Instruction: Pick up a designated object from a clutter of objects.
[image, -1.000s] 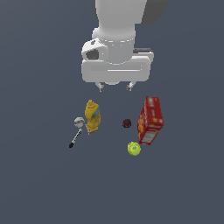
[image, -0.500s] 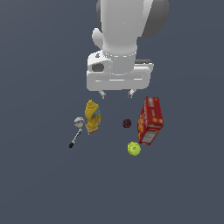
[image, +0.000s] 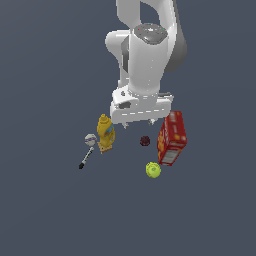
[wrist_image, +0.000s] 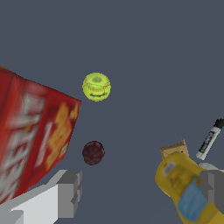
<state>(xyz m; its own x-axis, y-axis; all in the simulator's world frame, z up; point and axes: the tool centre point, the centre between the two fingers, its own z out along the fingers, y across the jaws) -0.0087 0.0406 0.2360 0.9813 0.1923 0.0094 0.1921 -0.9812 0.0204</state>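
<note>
Exterior view: hand (image: 139, 122) has dropped closer toward maroon ball (image: 145, 141).

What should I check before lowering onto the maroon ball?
1. Maroon ball visible and free: ok, it lies alone between the red box and the bottle.
2. Gripper open: ok, the wrist view shows both fingers spread wide.
3. Gripper empty: ok, nothing sits between the fingers.
4. Gripper centred over the ball: not ok, in the wrist view the ball sits close to one finger, off the midline.
5. Clearance to the box: cannot tell, the box looms close beside that finger.
6. Green ball and tool out of the way: ok, both lie apart from the maroon ball.
</note>
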